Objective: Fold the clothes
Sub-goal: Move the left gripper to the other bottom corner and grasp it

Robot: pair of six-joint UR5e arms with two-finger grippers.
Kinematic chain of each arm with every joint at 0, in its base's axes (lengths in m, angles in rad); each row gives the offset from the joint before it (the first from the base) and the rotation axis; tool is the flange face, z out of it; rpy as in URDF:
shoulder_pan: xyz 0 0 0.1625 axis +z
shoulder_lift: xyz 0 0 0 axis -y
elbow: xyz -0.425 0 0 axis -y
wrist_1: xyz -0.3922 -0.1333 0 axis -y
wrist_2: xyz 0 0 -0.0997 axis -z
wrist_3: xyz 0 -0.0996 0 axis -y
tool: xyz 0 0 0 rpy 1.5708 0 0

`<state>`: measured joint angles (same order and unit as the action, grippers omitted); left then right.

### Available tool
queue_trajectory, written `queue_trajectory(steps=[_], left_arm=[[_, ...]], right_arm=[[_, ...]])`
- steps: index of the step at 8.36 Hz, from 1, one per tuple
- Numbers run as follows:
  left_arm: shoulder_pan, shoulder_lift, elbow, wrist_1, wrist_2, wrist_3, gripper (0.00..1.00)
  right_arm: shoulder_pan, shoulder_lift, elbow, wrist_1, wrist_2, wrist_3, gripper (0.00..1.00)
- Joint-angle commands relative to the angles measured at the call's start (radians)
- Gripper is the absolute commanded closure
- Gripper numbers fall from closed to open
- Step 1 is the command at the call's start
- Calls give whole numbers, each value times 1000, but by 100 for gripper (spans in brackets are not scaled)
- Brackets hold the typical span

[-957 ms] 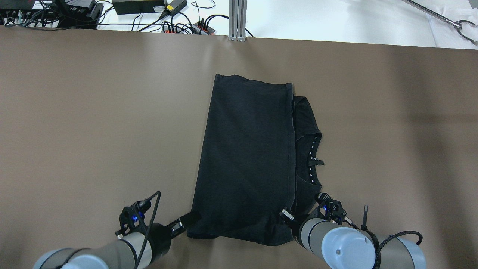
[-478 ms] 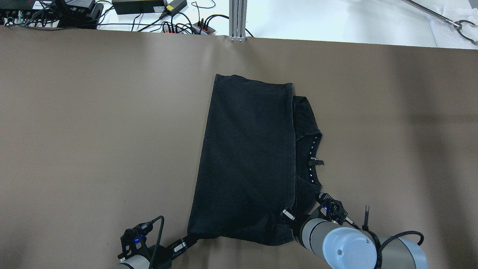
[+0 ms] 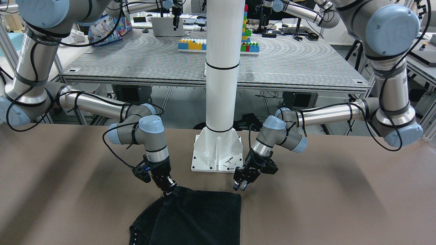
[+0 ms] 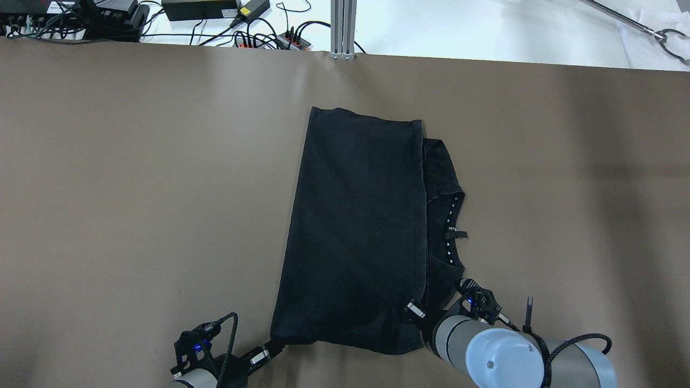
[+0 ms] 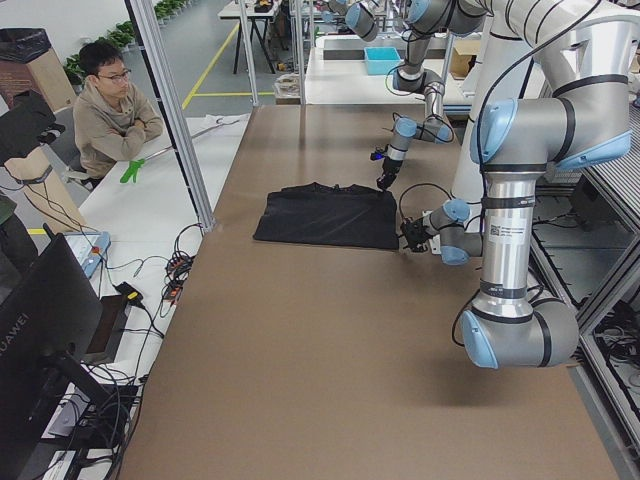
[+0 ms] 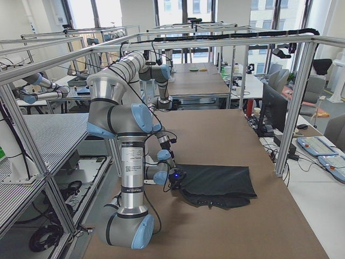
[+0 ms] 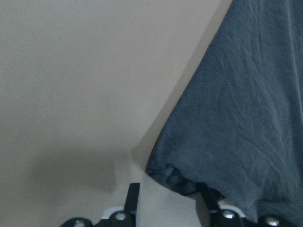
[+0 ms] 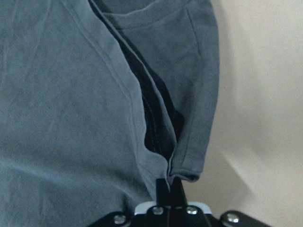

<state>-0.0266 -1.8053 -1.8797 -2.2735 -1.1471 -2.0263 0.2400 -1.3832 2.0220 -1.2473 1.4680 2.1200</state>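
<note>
The black garment lies flat in the table's middle, folded lengthwise, with its collar showing on the right. It also shows in the front view. My right gripper is shut on the garment's near right corner; the right wrist view shows the closed fingertips pinching the hem. My left gripper sits at the near left corner. In the left wrist view its fingers stand apart, with the cloth corner just ahead of the gap. It hovers low over the table.
The brown table spreads wide on both sides of the garment. The white post and its base stand between my arms. Cables and power bricks lie beyond the far edge. A seated person watches from the side.
My left gripper has drawn back toward the robot, from beside the garment's near left edge to just off its corner. The right gripper and the garment have stayed put.
</note>
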Motion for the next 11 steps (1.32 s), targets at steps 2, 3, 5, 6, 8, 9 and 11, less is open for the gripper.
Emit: queue_trajectory(steps=[2, 3, 5, 6, 8, 9, 11], left_arm=[[-13, 0, 22, 0, -2, 0, 50], [-18, -6, 28, 0, -2, 0, 50], [-27, -8, 30, 0, -3, 0, 53], [-36, -9, 37, 0, -5, 0, 53], [-41, -11, 48, 0, -6, 0, 55], [-41, -20, 63, -4, -6, 0, 58], [-39, -39, 65, -4, -6, 0, 79]], right_arm=[[-1, 0, 3, 0, 0, 0, 87], [-1, 0, 3, -1, 0, 0, 87], [-1, 0, 3, -1, 0, 0, 87], [-1, 0, 3, -1, -2, -2, 87], [-2, -2, 3, -1, -2, -3, 87], [-1, 0, 3, -1, 0, -5, 87], [-1, -2, 3, -1, -2, -8, 87]])
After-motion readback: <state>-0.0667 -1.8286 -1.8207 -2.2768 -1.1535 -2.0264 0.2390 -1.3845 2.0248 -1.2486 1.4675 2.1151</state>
